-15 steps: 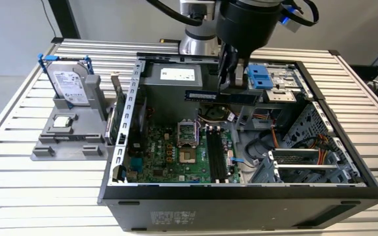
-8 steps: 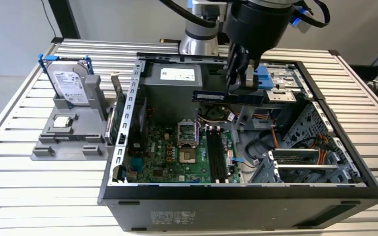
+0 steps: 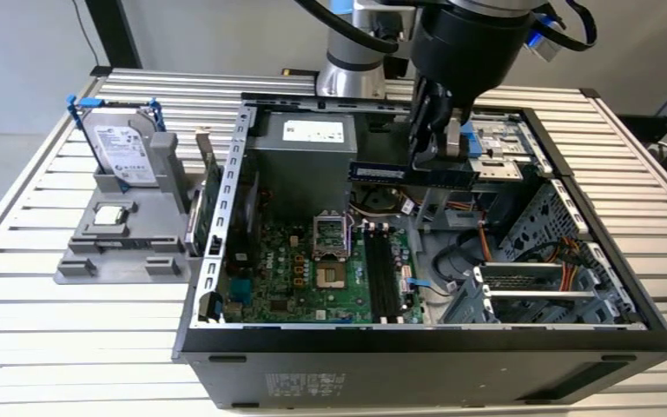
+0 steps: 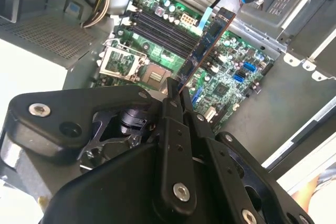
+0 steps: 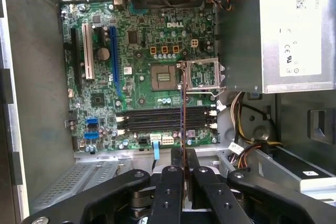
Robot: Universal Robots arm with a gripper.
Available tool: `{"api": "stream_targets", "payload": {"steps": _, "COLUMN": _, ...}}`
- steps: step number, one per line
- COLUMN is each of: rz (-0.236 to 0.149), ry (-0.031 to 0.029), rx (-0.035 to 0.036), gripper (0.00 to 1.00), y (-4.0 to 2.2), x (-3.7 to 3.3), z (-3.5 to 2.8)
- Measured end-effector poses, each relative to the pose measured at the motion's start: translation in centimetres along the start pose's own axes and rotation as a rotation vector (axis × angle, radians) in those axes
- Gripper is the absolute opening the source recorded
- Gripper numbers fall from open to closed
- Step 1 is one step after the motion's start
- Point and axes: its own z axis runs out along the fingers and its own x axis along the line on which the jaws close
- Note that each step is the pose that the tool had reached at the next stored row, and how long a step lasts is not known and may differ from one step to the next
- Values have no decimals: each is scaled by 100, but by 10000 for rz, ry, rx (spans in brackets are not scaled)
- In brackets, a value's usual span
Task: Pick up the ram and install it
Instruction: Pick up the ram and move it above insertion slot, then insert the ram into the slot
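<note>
The open computer case (image 3: 426, 369) fills the lower centre of the exterior view, with the motherboard (image 3: 287, 269) flat on its floor and the black memory slots (image 3: 380, 278) running up and down the frame at the board's right edge. The ram (image 3: 412, 174) is off the board and in the air in the upper centre of that frame, above the case and well apart from the slots. It lies left to right across the frame, so I judge it to be crosswise to them. The first wrist view agrees: the ram (image 5: 182, 119) shows edge-on as a thin line crossing the slots (image 5: 165, 119) at about a right angle. To do this step well, I judge that the stick must be brought parallel to one slot, held level along its length, and kept clear of the cables and the metal bay wall near it. The contact edge should meet the slot squarely, not one end first. The arm (image 3: 467, 39) enters from the top of the exterior view and points steeply down into the case. The gripper (image 3: 432, 156) is clenched on the ram, and in the first wrist view its fingers (image 5: 171, 182) press the stick's two flat faces.
</note>
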Motion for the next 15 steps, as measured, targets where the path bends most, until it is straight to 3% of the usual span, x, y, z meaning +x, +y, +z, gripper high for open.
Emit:
{"api": "stream_targets", "payload": {"steps": 11, "rz": 5, "ry": 0, "rx": 0, "gripper": 0, "y": -2, "x": 0, "z": 0}}
{"api": "stream_targets", "payload": {"steps": 15, "rz": 389, "ry": -13, "rx": 14, "gripper": 0, "y": -3, "x": 0, "z": 0}}
